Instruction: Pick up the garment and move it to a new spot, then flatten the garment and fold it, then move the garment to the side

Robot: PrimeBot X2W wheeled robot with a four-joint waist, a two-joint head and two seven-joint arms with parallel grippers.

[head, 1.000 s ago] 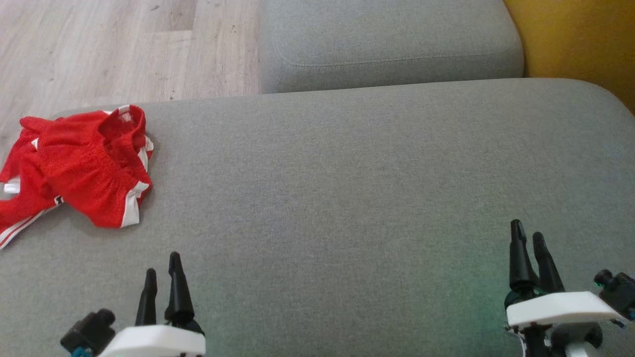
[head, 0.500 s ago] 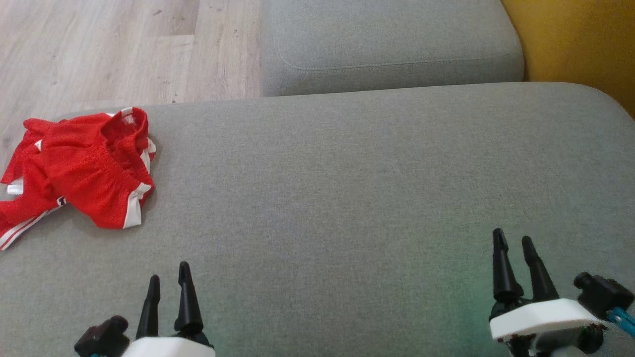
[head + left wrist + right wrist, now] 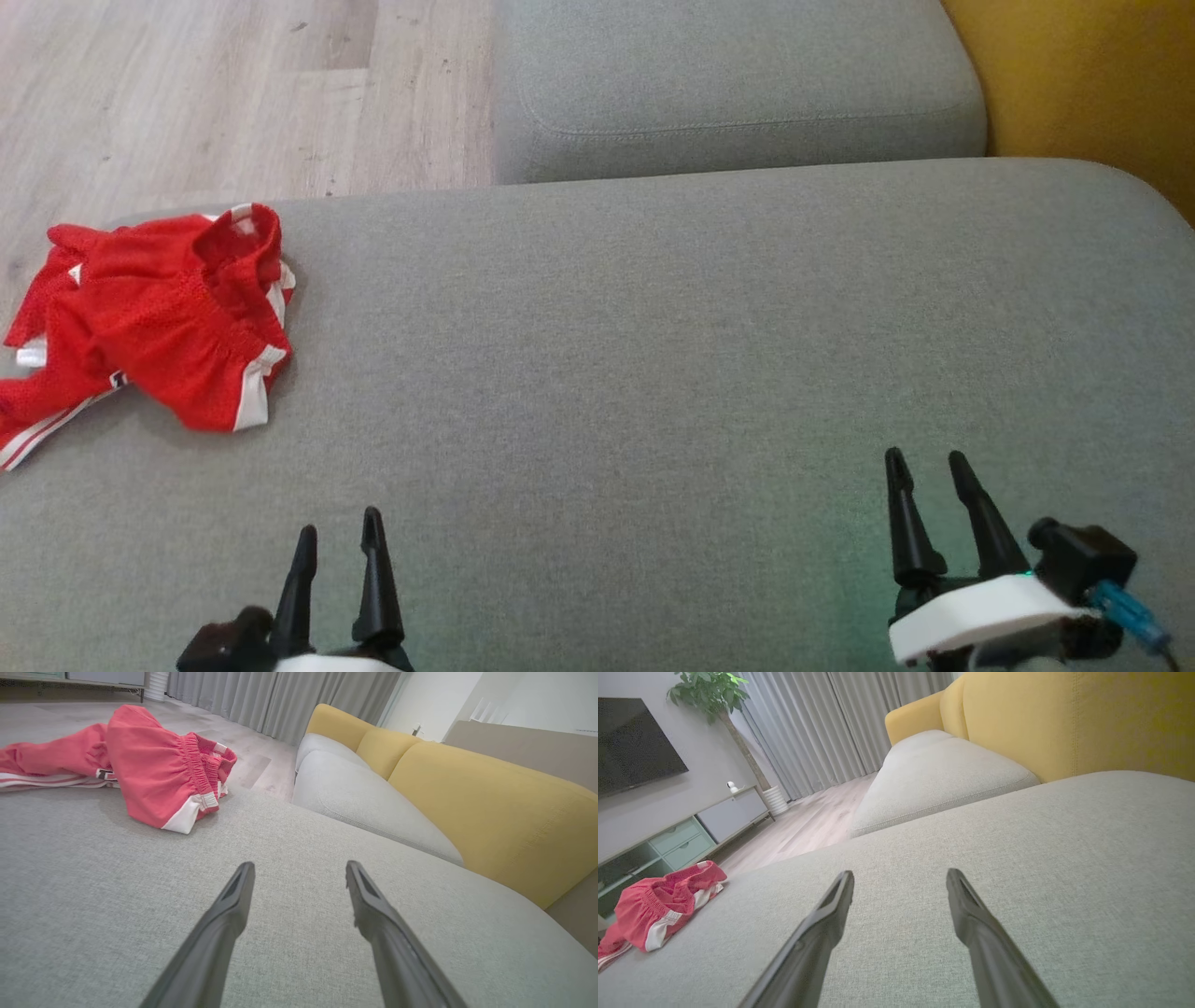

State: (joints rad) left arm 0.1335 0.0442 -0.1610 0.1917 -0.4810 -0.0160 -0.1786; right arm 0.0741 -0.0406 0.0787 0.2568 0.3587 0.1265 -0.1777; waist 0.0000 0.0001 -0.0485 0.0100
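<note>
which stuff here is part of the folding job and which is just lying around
For the job: red garment, left gripper, right gripper, grey seat cushion it lies on.
Just around: yellow backrest, wooden floor, TV, potted plant, curtains.

In your head view the garment (image 3: 149, 317) runs off the frame at 9 o'clock, so you can't see its full length, and its crumpled folds hide the layers beneath. The dark mark (image 3: 114, 378) by its white stripe is too small to read. The left gripper (image 3: 339, 521) is cut at 7 o'clock, with its body below the fingers out of frame. The right gripper (image 3: 925, 455) loses its wrist at 5 o'clock. In your right wrist view the television (image 3: 630, 742) is cropped at 10 o'clock, and the little white object (image 3: 732, 785) on the cabinet (image 3: 728, 814) is too small to identify.
</note>
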